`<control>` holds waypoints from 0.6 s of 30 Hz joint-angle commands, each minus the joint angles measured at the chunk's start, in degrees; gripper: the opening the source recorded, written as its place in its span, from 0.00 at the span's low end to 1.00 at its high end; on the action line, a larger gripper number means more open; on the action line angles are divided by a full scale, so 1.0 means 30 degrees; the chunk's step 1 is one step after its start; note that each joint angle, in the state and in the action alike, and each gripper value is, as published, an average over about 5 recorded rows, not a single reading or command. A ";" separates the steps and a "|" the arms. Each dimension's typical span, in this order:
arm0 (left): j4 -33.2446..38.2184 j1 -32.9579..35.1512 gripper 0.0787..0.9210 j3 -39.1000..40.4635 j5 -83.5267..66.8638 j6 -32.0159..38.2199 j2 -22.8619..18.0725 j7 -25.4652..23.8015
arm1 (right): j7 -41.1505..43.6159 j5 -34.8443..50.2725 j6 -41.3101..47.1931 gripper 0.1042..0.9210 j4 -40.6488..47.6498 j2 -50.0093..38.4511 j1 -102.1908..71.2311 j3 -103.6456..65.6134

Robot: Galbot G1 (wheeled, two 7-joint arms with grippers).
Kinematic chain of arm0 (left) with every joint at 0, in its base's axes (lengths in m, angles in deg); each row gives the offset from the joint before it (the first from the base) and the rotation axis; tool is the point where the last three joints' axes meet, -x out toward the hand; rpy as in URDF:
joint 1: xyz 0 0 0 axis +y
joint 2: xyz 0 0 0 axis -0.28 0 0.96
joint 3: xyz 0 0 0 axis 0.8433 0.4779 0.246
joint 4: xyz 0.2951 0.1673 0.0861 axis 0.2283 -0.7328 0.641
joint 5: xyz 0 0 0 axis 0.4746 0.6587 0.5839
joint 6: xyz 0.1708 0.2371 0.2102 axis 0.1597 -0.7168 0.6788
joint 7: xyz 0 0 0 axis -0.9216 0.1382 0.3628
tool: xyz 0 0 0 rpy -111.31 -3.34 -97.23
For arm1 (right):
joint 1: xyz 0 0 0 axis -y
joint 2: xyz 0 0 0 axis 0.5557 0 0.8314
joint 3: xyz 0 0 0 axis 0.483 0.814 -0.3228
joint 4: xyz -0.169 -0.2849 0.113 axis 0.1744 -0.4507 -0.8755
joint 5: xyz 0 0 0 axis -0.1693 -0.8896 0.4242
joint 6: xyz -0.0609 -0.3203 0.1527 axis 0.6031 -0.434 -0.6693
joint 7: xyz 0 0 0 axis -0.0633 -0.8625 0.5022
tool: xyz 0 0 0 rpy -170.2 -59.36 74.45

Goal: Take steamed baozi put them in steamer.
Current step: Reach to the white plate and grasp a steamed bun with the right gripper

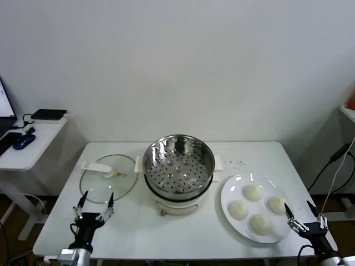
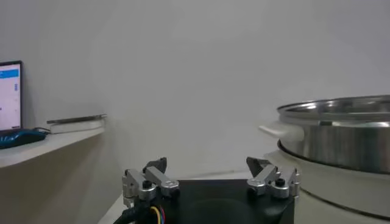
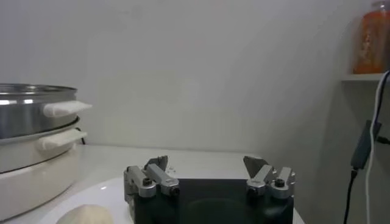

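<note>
Looking at a not-yet-started state: four steamed baozi (image 1: 257, 208) sit on one white plate (image 1: 228, 192) at about 4 o'clock from the steamer (image 1: 178, 165), which stands mid-desk (image 1: 138, 227) with its perforated tray bare. One glass lid (image 1: 108, 178) lies flat at the steamer's 9 o'clock, touching nothing

Right tool (image 1: 303, 217) hovers at the plate's 4 o'clock edge, spread wide, holding nothing. Left tool (image 1: 95, 205) parked just off the lid's 6 o'clock rim, also spread wide and empty

Risks as I judge them:
- buns are soft and smooth; squeezing too hard dents them, too light and one slips out mid-carry
- buns sit close together, so a wide tool coming down on one may shove its neighbour or skate the plate
- steamer wall is tall; a low carry path clips the rim or side handle
- nearest bun is at the plate edge and could get nudged off

Count: 4 baozi, 1 plate, 1 steamer, 1 lid, 2 tools
</note>
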 commanded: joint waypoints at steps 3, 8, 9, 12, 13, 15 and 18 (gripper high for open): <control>0.0254 -0.0021 0.88 0.0042 0.0000 0.0022 -0.0102 -0.0130 | 0.2496 -0.3574 0.3743 0.88 -0.1292 -0.2421 0.2478 -0.0867; 0.0405 -0.0201 0.88 0.0122 0.0043 0.0106 -0.0366 -0.0339 | 0.5452 -0.4036 0.7554 0.88 -0.0968 -0.6496 0.5641 0.0743; 0.0406 -0.0223 0.88 0.0122 0.0042 0.0158 -0.0400 -0.0376 | 0.6238 -0.4102 0.8168 0.88 -0.0651 -0.7415 0.6591 0.1488; 0.0343 -0.0217 0.88 0.0137 0.0065 0.0374 -0.0443 -0.0489 | 0.8363 -0.4292 0.9349 0.88 0.0415 -0.9626 0.9433 0.4059; 0.0329 -0.0182 0.88 0.0155 0.0075 0.0454 -0.0450 -0.0526 | 0.9028 -0.4356 0.9614 0.88 0.0767 -1.0197 1.0376 0.4924; 0.0341 -0.0090 0.88 0.0204 0.0058 0.0541 -0.0455 -0.0581 | 1.0329 -0.4424 0.9978 0.88 0.1480 -1.1291 1.2688 0.7180; 0.0447 -0.0004 0.88 0.0270 0.0089 0.0539 -0.0564 -0.0595 | 1.1875 -0.4521 1.0318 0.88 0.2613 -1.2515 1.6708 1.1068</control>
